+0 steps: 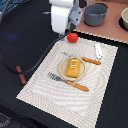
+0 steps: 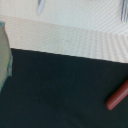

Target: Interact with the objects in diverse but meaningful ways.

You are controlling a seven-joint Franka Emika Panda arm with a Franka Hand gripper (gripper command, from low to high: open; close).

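Note:
A red tomato (image 1: 73,37) rests at the placemat's far edge. My gripper (image 1: 70,31) hangs just above and beside it, largely hidden by the white wrist. The gripper (image 2: 81,5) is open. An orange-yellow ridged block (image 1: 73,67) lies on a small round plate (image 1: 62,69) at the mat's middle. A white-and-blue piece (image 1: 98,50) lies near the mat's edge on the exterior view's right. The dark brown sausage stick (image 1: 20,75) (image 2: 118,96) lies on the black table off the mat.
An orange-handled knife (image 1: 90,61) and fork (image 1: 70,81) flank the plate on the beige placemat (image 1: 45,85). A grey pot (image 1: 95,14) and a bowl (image 1: 125,19) stand at the back. A pale teal-edged object (image 2: 4,50) shows at the wrist view's border.

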